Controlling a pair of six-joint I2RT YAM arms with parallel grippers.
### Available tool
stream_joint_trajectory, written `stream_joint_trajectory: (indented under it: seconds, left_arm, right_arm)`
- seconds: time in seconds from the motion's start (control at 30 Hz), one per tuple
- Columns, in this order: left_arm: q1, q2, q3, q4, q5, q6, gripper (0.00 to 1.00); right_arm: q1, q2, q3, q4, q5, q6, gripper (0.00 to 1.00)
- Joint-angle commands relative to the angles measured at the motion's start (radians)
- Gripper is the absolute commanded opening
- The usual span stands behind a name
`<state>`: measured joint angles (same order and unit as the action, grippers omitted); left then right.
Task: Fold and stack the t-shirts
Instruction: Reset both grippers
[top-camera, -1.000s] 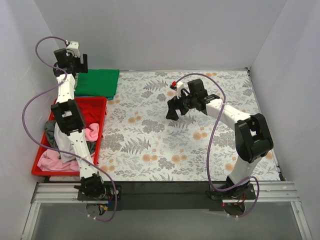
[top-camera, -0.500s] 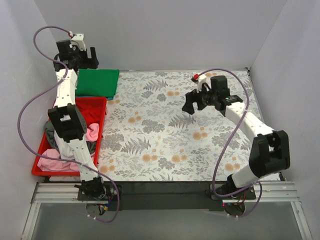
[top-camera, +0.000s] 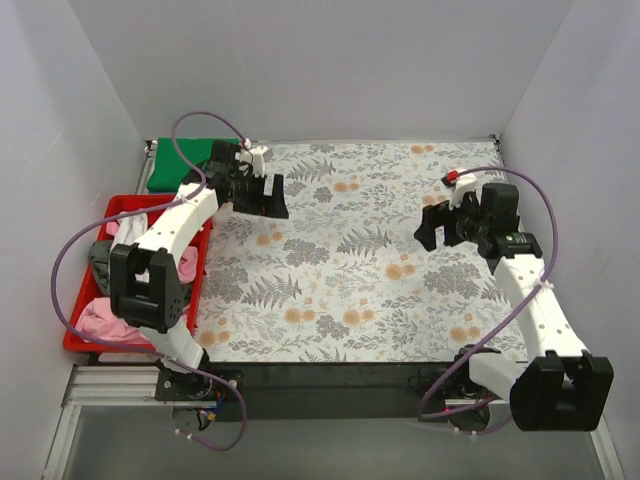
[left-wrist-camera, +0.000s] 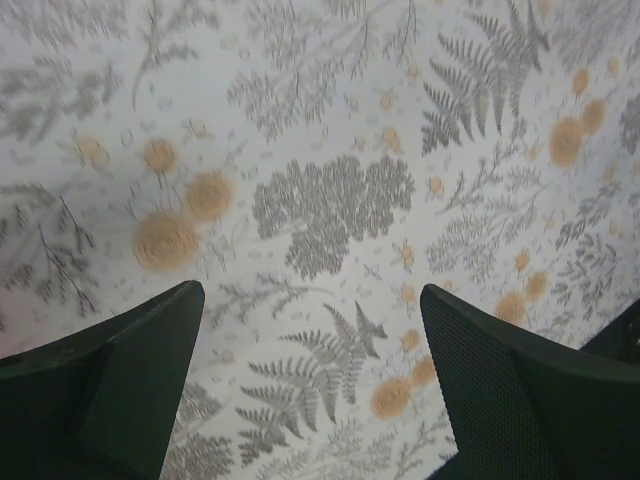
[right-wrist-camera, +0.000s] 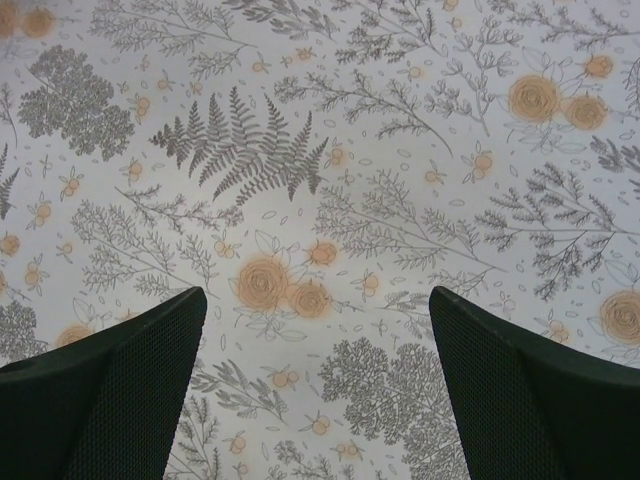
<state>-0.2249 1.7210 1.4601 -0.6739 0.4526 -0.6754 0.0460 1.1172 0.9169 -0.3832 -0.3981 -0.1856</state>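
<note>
I see both claws spread wide and empty above the flat floral-print cloth (top-camera: 340, 290) on the desk, with the left claw (left-wrist-camera: 310, 300) far-left and the right claw (right-wrist-camera: 315, 295) to the right. The bright green t-shirt (top-camera: 165, 175) lies folded into a smooth rectangle in the far-left corner. The pink shirt (top-camera: 100, 322) sits crumpled with white and dark grey ones in the red plastic tray (top-camera: 130, 202).

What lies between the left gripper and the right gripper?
Between left gripper and right gripper, only the bare grey floral-print table cloth; the top external view shows it.
</note>
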Motion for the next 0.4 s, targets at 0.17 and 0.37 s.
stream_joint_trajectory:
  seconds: [0.17, 0.37]
  left_arm:
    - [-0.040, -0.310, -0.279, 0.048, -0.065, -0.039, 0.90]
    - [-0.045, -0.402, -0.366, 0.074, -0.058, -0.044, 0.90]
  right_arm:
    - [-0.037, -0.129, -0.151, -0.112, 0.012, -0.041, 0.99]
    - [-0.127, -0.135, -0.153, -0.174, -0.019, -0.045, 0.99]
